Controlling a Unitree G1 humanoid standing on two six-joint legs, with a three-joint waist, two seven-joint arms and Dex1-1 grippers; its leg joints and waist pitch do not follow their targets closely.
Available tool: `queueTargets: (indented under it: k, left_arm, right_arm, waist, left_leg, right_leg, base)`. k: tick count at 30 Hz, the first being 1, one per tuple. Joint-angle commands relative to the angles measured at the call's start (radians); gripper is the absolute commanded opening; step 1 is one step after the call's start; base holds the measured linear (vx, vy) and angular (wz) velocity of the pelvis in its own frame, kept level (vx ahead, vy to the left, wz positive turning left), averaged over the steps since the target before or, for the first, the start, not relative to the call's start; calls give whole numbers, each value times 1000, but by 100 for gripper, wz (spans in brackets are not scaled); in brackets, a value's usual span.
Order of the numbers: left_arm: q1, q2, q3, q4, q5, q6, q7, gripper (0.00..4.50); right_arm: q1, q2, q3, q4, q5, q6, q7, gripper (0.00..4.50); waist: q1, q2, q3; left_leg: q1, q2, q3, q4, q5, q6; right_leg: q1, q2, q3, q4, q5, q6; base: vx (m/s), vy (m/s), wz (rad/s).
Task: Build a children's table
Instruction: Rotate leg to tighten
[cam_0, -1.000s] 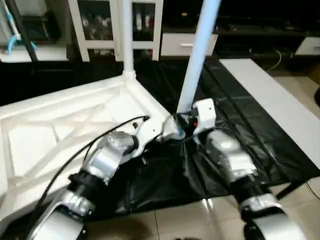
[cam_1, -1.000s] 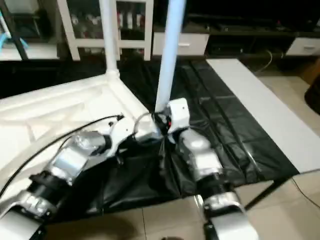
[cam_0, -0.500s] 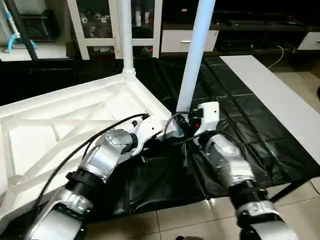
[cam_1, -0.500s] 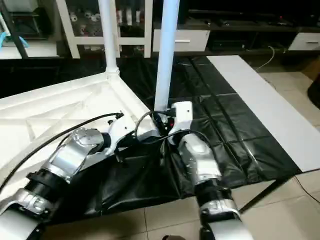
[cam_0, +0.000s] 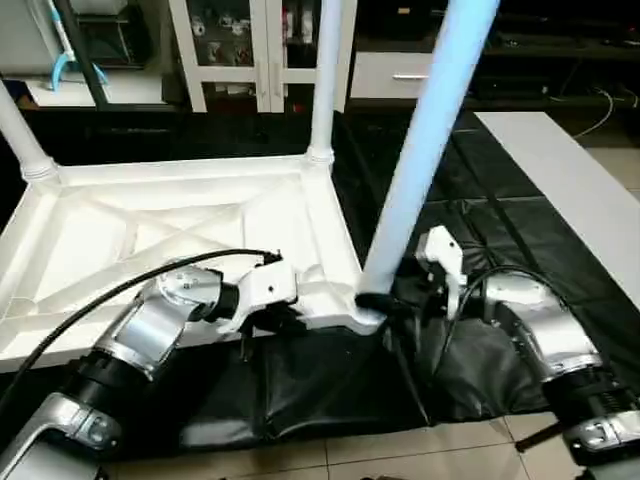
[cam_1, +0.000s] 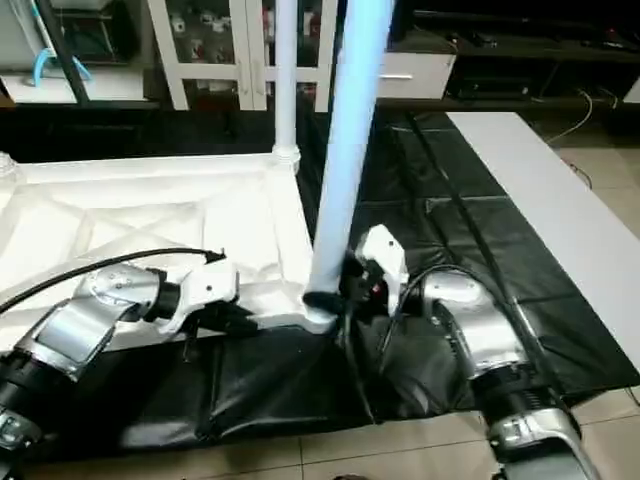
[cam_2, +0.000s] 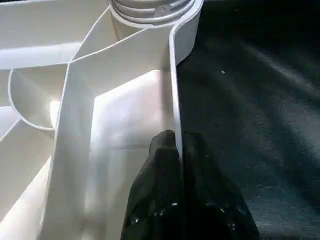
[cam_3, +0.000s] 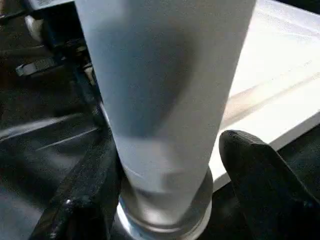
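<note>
Head views: the tabletop (cam_0: 200, 225) is lying underside up on the black sheet (cam_0: 480, 210), long axis running left to right. Three legs are rising from its corner sockets, tops cut off; the near-right leg (cam_0: 420, 170) is leaning.

Left wrist: the left gripper (cam_2: 179, 150) is pinching the tabletop's thin rim, fingers clenched.

Right wrist: the right gripper (cam_3: 165, 200) is straddling the leg's base, fingers (cam_3: 255, 180) spread; contact is unclear.

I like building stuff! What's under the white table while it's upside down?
A black sheet is spread out under the tabletop and shows around its edges. What lies beneath the tabletop's middle is covered.
</note>
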Motion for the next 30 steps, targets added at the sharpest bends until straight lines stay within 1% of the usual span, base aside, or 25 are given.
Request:
queueTargets:
  k: [1, 2, 3, 4, 5, 6, 8, 9, 10, 13, 16, 17, 19, 20, 22, 23, 24, 25, 26, 27, 28, 29, 30]
  left_arm:
    - [18, 7, -42, -5, 5, -20, -49, 0]
    - [17, 7, -41, 0, 5, -28, -50, 0]
    - [15, 7, -38, 5, 4, -34, -54, 0]
    - [13, 7, -37, 8, 3, -37, -57, 0]
    - [12, 7, -36, 6, 2, -36, -61, 0]
    - [12, 7, -36, 4, 1, -33, -63, 0]
    - [12, 8, -37, 0, 0, -27, -66, 0]
    - [13, 11, -41, -3, 1, -23, -69, 0]
    - [13, 13, -43, -4, 2, -22, -69, 0]
    - [14, 14, -44, -7, 1, -19, -69, 0]
    - [15, 15, -43, -6, 1, -20, -70, 0]
    - [17, 14, -42, -3, 3, -23, -71, 0]
    - [18, 14, -43, 0, 5, -24, -68, 0]
    - [19, 12, -46, 10, 13, -27, -63, 0]
    - [17, 8, -52, 25, 31, -31, -42, 0]
    - [8, -6, -59, 45, 63, -8, 9, 0]
    - [-6, -34, -51, 72, 84, 6, 78, 0]
    - [-13, -47, -47, 85, 93, 13, 111, 0]
    - [-33, -90, -27, 117, 104, 46, 199, 0]
    - [-47, -121, -11, 136, 109, 75, 260, 0]
    - [-71, -162, 12, 167, 124, 96, 365, 0]
    - [-89, -193, 26, 189, 135, 109, 437, 0]
    - [-103, -220, 36, 203, 140, 116, 489, 0]
  right_arm:
    - [12, -30, 1, -26, 8, -1, 37, 315]
    - [13, -35, 7, -32, 18, 6, 62, 299]
    - [7, -32, 11, -26, 22, 11, 81, 289]
    - [1, -28, 13, -20, 27, 21, 95, 280]
    - [-5, -24, 14, -13, 29, 28, 107, 277]
    - [-11, -19, 12, -4, 28, 31, 109, 277]
    - [-15, -12, 10, 4, 31, 42, 111, 248]
    - [-18, -8, 7, 10, 35, 58, 111, 237]
    - [-18, -7, 5, 13, 38, 67, 109, 237]
    - [-21, 4, -5, 30, 27, 59, 79, 209]
    - [-21, 10, -11, 37, 27, 56, 70, 204]
    - [-24, 25, -27, 60, 15, 53, 34, 204]
    - [-27, 33, -32, 78, 1, 54, -1, 201]
    - [-34, 51, -26, 132, -61, 48, -109, 201]
    - [-45, 74, -28, 187, -111, 45, -236, 201]
    - [-58, 115, -61, 237, -124, 78, -396, 201]
    - [-71, 151, -113, 276, -120, 87, -566, 199]
    - [-77, 167, -138, 294, -119, 90, -646, 197]
    - [-86, 198, -191, 326, -122, 78, -828, 196]
    - [-86, 213, -215, 338, -129, 52, -923, 196]
    - [-85, 239, -246, 348, -121, 25, -1010, 196]
    - [-84, 265, -264, 358, -114, 14, -1070, 195]
    - [-85, 292, -262, 368, -113, 2, -1094, 195]
  waist:
    - [-2, 0, -64]
    - [0, 4, -63]
    - [1, 4, -62]
    - [1, 4, -60]
    - [1, 5, -58]
    - [0, 4, -59]
    - [1, 4, -59]
    - [1, 5, -59]
    - [1, 4, -59]
    - [-1, 3, -59]
    - [-2, 4, -60]
    - [-3, 5, -59]
    - [-5, 4, -58]
    - [-7, 5, -56]
    - [-16, 4, -51]
    - [-28, 2, -47]
    - [-38, 3, -44]
    - [-44, 5, -45]
    - [-52, 2, -46]
    - [-55, 6, -43]
    - [-61, 9, -49]
    - [-65, 9, -51]
    - [-69, 3, -50]
  left_leg:
    - [12, 7, 14, -64, -200, 79]
    - [14, 8, 13, -65, -229, 70]
    - [15, 9, 13, -66, -241, 64]
    - [15, 9, 13, -67, -265, 55]
    - [15, 9, 11, -69, -286, 46]
    - [16, 9, 11, -69, -296, 38]
    - [18, 9, 11, -69, -295, 33]
    - [16, 9, 11, -69, -293, 31]
    - [15, 8, 10, -69, -289, 31]
    - [12, 7, 10, -68, -287, 28]
    - [12, 7, 9, -68, -286, 27]
    - [11, 6, 9, -68, -292, 27]
    - [11, 6, 8, -69, -307, 21]
    - [10, 4, 7, -70, -319, 17]
    - [7, 2, 2, -73, -354, -5]
    - [7, 0, -4, -74, -402, -24]
    - [11, -3, -10, -74, -437, -43]
    - [11, -4, -14, -73, -452, -51]
    - [10, -5, -21, -73, -482, -57]
    - [15, -6, -22, -73, -498, -62]
    - [23, -8, -26, -68, -510, -62]
    - [27, -6, -30, -69, -531, -52]
    - [24, -11, -31, -68, -551, -38]
  right_leg:
    - [55, -25, 29, -39, -112, -274]
    - [54, -26, 29, -42, -160, -263]
    - [53, -27, 29, -45, -179, -257]
    - [51, -27, 29, -48, -218, -246]
    - [50, -28, 29, -51, -251, -236]
    - [48, -27, 29, -53, -267, -228]
    - [45, -26, 30, -54, -267, -226]
    - [46, -26, 30, -53, -266, -226]
    - [48, -25, 30, -52, -262, -224]
    - [48, -26, 30, -51, -270, -219]
    - [47, -26, 30, -52, -278, -215]
    - [47, -26, 30, -52, -287, -214]
    - [46, -27, 29, -55, -316, -206]
    - [45, -26, 29, -57, -340, -199]
    - [41, -27, 26, -62, -420, -173]
    - [38, -27, 21, -68, -504, -144]
    - [33, -29, 17, -77, -580, -113]
    - [32, -31, 15, -80, -610, -98]
    - [33, -31, 7, -86, -646, -74]
    - [27, -31, 3, -92, -662, -66]
    - [26, -32, -1, -97, -641, -69]
    - [25, -29, -7, -103, -611, -79]
    - [26, -24, -13, -105, -606, -77]
  base:
    - [0, 0, 0]
    - [0, 0, 0]
    - [0, 0, 0]
    - [0, 0, 0]
    - [0, 0, 0]
    - [0, 0, 0]
    - [0, 0, 0]
    - [0, 0, 0]
    - [0, 0, 0]
    - [0, 0, 0]
    - [0, 0, 0]
    - [0, 0, 0]
    - [0, 0, 0]
    - [0, 0, 0]
    - [0, 0, 0]
    - [-52, -11, -10]
    - [-58, -4, -14]
    - [-58, -4, -14]
    - [-63, 10, -16]
    - [-53, 20, -9]
    - [-53, 20, -9]
    - [0, 0, 0]
    - [0, 0, 0]
